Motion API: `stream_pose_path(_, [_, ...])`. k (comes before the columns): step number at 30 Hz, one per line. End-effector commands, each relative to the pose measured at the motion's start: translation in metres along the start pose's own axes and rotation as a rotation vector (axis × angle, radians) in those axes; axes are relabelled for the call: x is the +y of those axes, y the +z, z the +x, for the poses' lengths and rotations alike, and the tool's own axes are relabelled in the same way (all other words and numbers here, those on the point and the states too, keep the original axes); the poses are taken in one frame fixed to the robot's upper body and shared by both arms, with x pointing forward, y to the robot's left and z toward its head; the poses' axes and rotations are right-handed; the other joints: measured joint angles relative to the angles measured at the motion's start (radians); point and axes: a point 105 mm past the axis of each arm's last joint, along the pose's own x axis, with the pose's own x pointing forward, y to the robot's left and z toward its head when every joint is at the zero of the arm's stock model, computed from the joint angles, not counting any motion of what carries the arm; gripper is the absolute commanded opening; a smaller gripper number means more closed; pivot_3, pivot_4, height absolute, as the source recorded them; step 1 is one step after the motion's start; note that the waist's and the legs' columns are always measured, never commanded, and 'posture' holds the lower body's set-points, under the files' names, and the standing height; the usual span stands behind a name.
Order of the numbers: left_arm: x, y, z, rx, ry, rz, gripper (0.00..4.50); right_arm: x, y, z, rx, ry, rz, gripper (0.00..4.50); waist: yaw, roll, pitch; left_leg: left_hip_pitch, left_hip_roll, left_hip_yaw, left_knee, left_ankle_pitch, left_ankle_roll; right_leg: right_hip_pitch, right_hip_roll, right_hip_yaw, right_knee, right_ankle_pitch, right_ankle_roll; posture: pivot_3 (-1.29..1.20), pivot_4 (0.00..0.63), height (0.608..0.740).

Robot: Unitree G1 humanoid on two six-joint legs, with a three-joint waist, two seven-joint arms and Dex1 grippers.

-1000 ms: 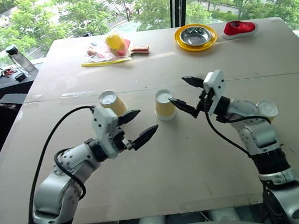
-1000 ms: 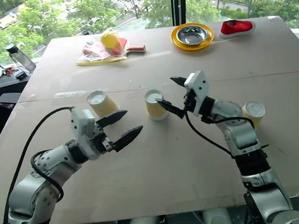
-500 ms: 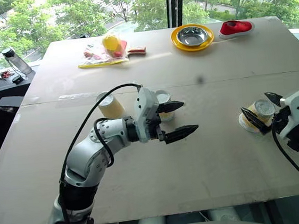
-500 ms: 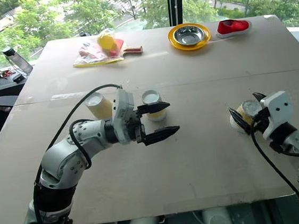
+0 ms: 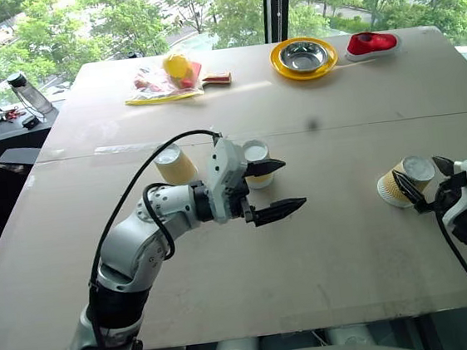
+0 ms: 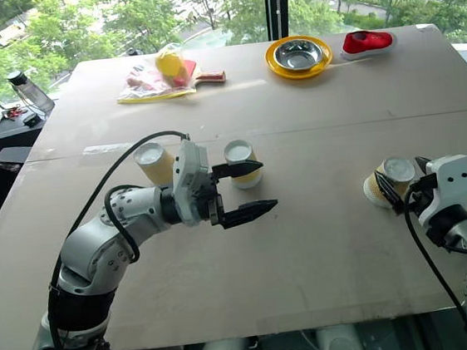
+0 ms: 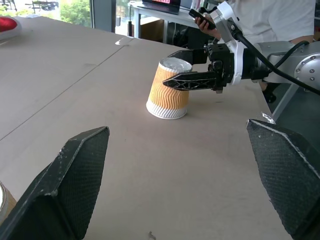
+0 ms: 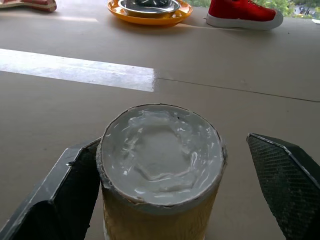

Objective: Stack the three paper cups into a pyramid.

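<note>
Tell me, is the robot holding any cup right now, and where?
No. The left gripper is open with nothing in it. The right gripper's fingers sit on both sides of an upside-down cup, one touching its side, not yet squeezing.

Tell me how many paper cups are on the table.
3: one cup left of center, a middle cup beside it, and a right cup between the right gripper's fingers.

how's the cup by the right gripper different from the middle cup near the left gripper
The cup by the right gripper stands far out on the table's right side, the right gripper straddling it with one finger touching. The middle cup stands mid-table, beside the left gripper, not between its fingers. Both are upside down, yellow-tan and ribbed.
</note>
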Motion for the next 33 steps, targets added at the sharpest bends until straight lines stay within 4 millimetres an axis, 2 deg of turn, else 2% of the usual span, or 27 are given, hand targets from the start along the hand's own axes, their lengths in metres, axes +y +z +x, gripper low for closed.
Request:
stream_pose_path(1, [0.001,0.012,-0.003,-0.039,0.008,0.051,4.5,-0.001,0.017,-0.003,-0.085,0.007,0.0,3.19,0.0,0.0,0.0,0.0,0.0,0.0,0.0,0.0,0.0,0.0,0.0,0.0,0.0,0.0,0.0,0.0,0.15,0.74])
stream_pose_path(3, [0.001,0.012,-0.002,-0.041,0.008,0.061,4.5,0.002,0.019,-0.003,-0.095,0.036,-0.008,2.25,0.0,0.0,0.0,0.0,0.0,0.0,0.0,0.0,0.0,0.0,0.0,0.0,0.0,0.0,0.0,0.0,0.15,0.74])
stream_pose_path(4, [0.001,0.013,-0.002,-0.044,0.012,0.065,4.5,0.004,0.02,-0.002,-0.102,0.05,-0.008,1.97,0.0,0.0,0.0,0.0,0.0,0.0,0.0,0.0,0.0,0.0,0.0,0.0,0.0,0.0,0.0,0.0,0.15,0.74])
stream_pose_path(5, [0.001,0.012,-0.001,-0.046,0.015,0.067,4.5,0.006,0.021,-0.002,-0.107,0.059,-0.007,1.92,0.0,0.0,0.0,0.0,0.0,0.0,0.0,0.0,0.0,0.0,0.0,0.0,0.0,0.0,0.0,0.0,0.15,0.74])
stream_pose_path(8, [-0.001,0.009,-0.005,-0.036,0.025,0.06,4.5,0.021,0.028,0.007,-0.133,0.134,-0.005,1.92,-0.003,0.0,0.0,0.0,0.0,0.0,0.0,0.0,0.0,0.0,0.0,0.0,0.0,0.0,0.0,0.0,0.15,0.74])
stream_pose_path(12, [0.003,0.008,-0.018,-0.038,0.084,0.061,4.5,0.055,0.028,0.022,-0.145,0.304,-0.028,1.92,-0.008,0.0,0.0,0.001,0.001,0.0,0.0,0.0,0.0,0.0,0.001,0.001,0.001,0.0,0.0,0.0,0.15,0.74])
stream_pose_path(19, [-0.008,-0.004,-0.045,-0.059,0.23,0.039,4.5,0.099,0.036,0.068,-0.182,0.472,-0.128,1.92,-0.003,0.0,0.0,0.0,0.003,0.0,0.001,0.0,0.0,0.0,0.0,0.001,0.0,0.0,0.0,0.0,0.15,0.74])
stream_pose_path(27, [-0.004,-0.02,-0.071,-0.019,0.369,0.019,4.5,0.134,0.043,0.095,-0.203,0.637,-0.174,1.92,-0.001,0.0,0.0,0.0,0.003,-0.001,0.001,0.0,0.0,0.0,-0.001,-0.002,0.0,0.0,0.0,0.0,0.15,0.74])
stream_pose_path(33, [-0.003,-0.022,-0.075,-0.019,0.396,0.025,4.5,0.152,0.043,0.109,-0.196,0.676,-0.207,1.92,-0.002,0.0,0.0,0.0,0.004,-0.002,0.001,0.0,0.0,0.0,-0.001,-0.003,0.0,0.0,0.0,0.0,0.15,0.74])
